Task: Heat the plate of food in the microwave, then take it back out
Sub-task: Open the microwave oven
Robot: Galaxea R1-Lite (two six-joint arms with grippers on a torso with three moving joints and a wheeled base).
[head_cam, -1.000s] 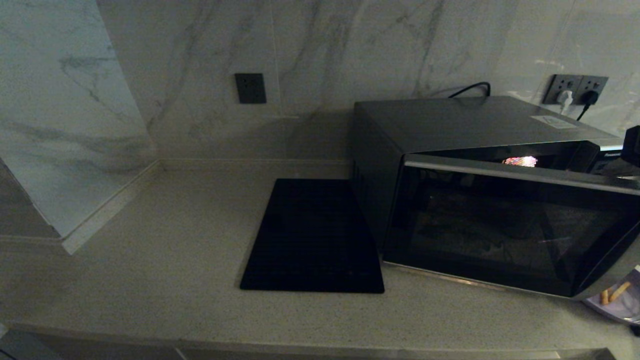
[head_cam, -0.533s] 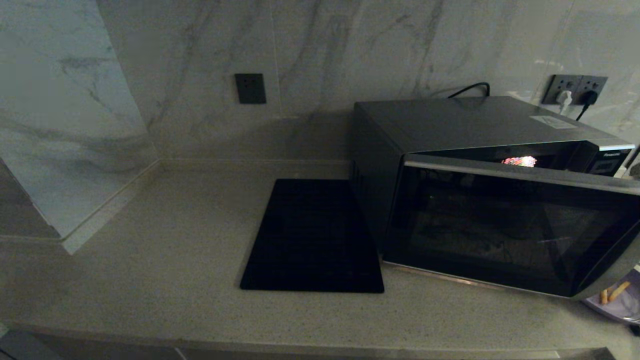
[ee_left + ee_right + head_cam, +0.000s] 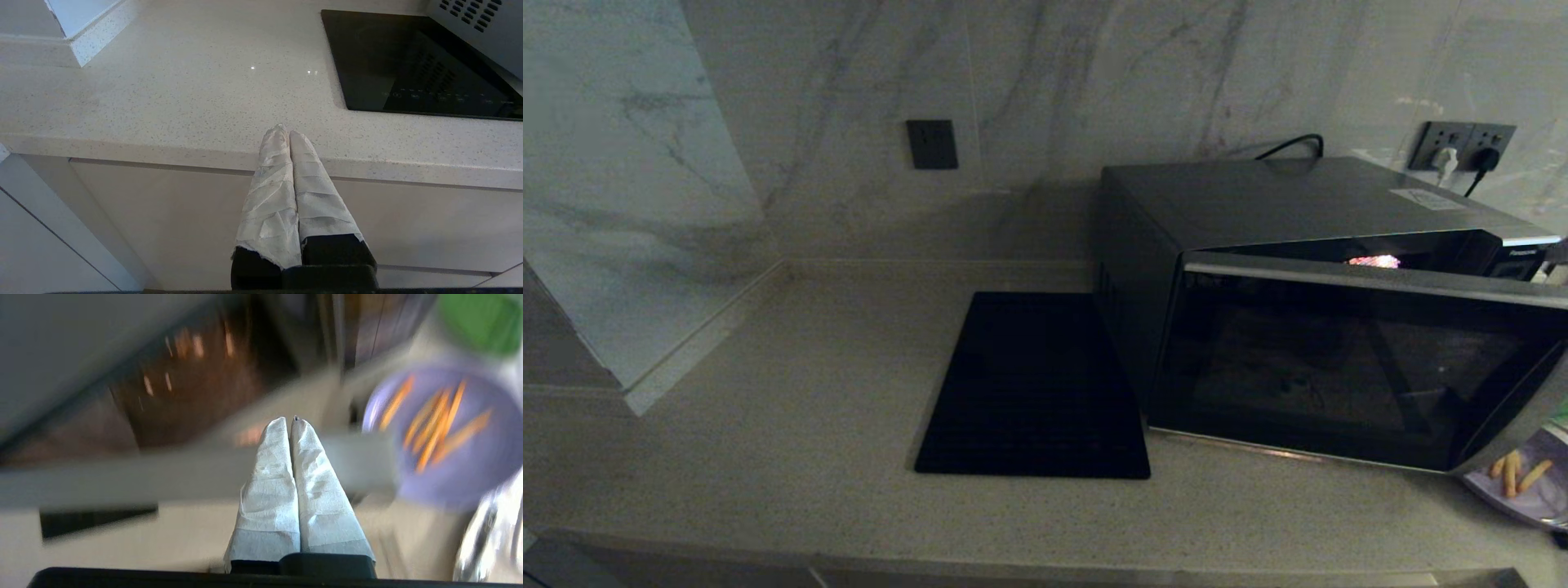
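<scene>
The mat lies on the counter left of the microwave; the plate of food sits right.

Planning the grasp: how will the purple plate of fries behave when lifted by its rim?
The plate of food looks shallow and rigid, so it should probably hold its shape. The fries lie loose on it and would likely slide if it tilts. Its surface looks smooth, so a rim grip may slip.
</scene>
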